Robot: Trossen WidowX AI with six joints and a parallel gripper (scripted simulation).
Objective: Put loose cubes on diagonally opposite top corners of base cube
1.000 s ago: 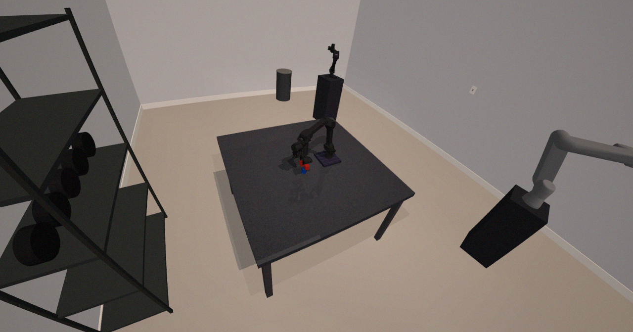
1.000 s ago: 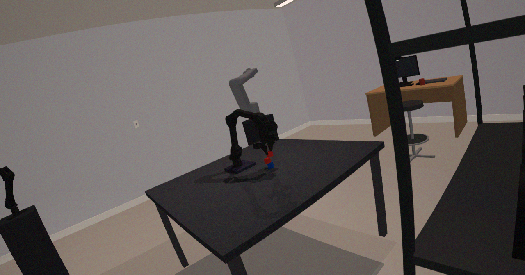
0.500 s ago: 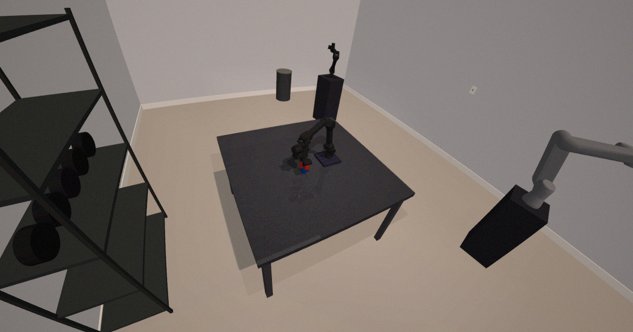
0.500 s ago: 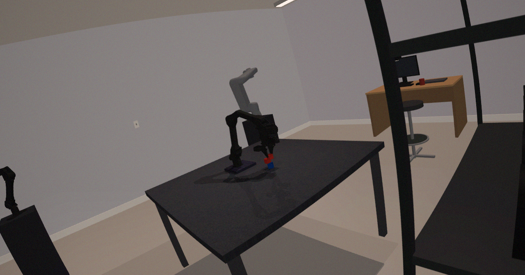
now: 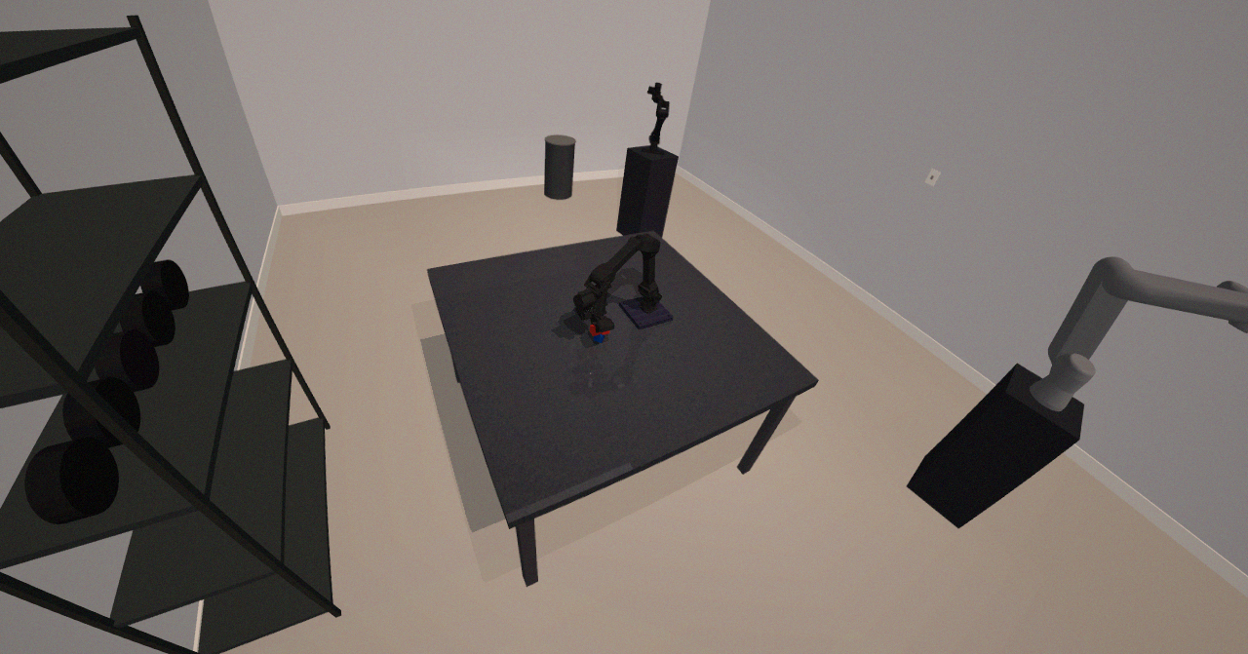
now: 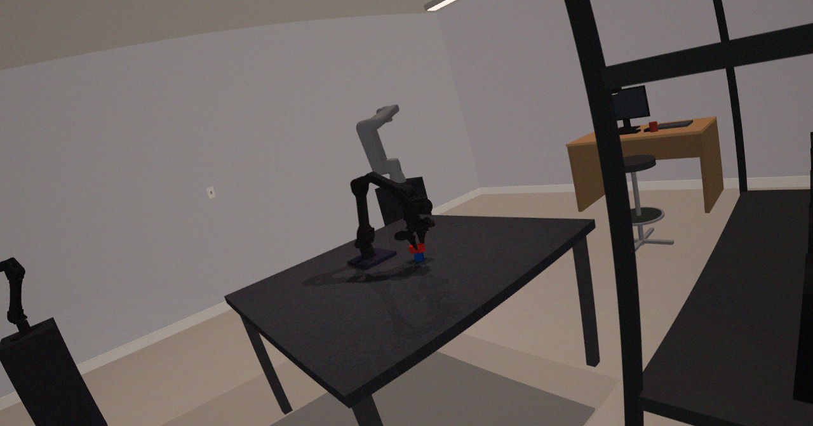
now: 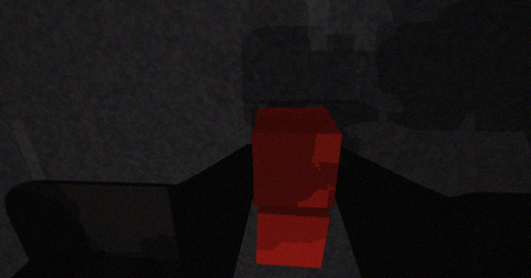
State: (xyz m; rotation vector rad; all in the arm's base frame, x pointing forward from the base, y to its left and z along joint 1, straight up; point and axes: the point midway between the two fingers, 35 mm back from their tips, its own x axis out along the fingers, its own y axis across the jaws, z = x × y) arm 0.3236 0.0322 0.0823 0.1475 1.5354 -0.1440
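Observation:
The blue base cube (image 5: 599,338) (image 6: 419,257) stands on the dark table, hidden in the wrist view. My gripper (image 7: 293,154) is shut on a red cube (image 7: 286,166) (image 6: 421,247), which looks about level, low over the blue cube. The other red cube (image 7: 292,241) (image 6: 412,249) sits on the blue cube, outside my fingers, on the robot-base side. In the wrist view it shows just below the held cube, nearly in line with it. The top and exterior views show the two red cubes side by side at similar height. Whether the held cube touches the blue one, and the exact gap, I cannot tell.
The arm's base plate (image 5: 645,313) (image 6: 373,259) lies beside the cubes on the table (image 5: 610,423) (image 6: 363,321). A shelf rack (image 5: 214,213) stands to the left in the top view. Other arms on pedestals stand away from the table.

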